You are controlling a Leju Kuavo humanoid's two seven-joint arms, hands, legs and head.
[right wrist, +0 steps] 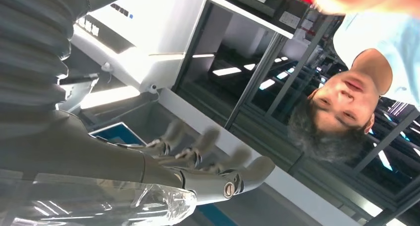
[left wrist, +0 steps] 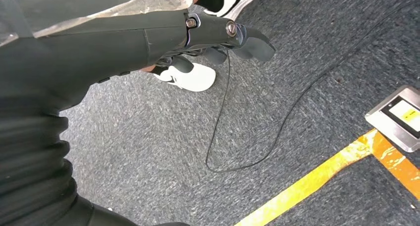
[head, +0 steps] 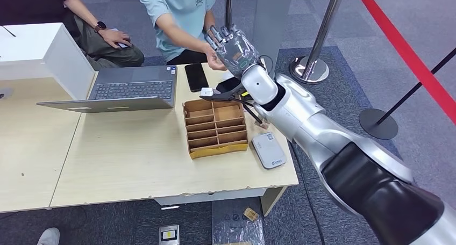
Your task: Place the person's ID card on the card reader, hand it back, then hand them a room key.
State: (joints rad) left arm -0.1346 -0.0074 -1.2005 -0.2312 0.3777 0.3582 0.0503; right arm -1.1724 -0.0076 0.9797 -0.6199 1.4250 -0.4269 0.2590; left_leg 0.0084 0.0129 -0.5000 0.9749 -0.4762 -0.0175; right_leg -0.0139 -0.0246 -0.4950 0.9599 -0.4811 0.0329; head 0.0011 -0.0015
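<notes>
right robot hand (head: 232,47) raised, fingers spread, holding nothing, by person's hand (head: 216,62) | card reader (head: 269,150) on counter (head: 129,159) | risk: fumbled handover

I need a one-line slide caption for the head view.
Silver right hand raised toward seated person in pale teal shirt, above brown cardboard divided tray and white card reader.
</notes>
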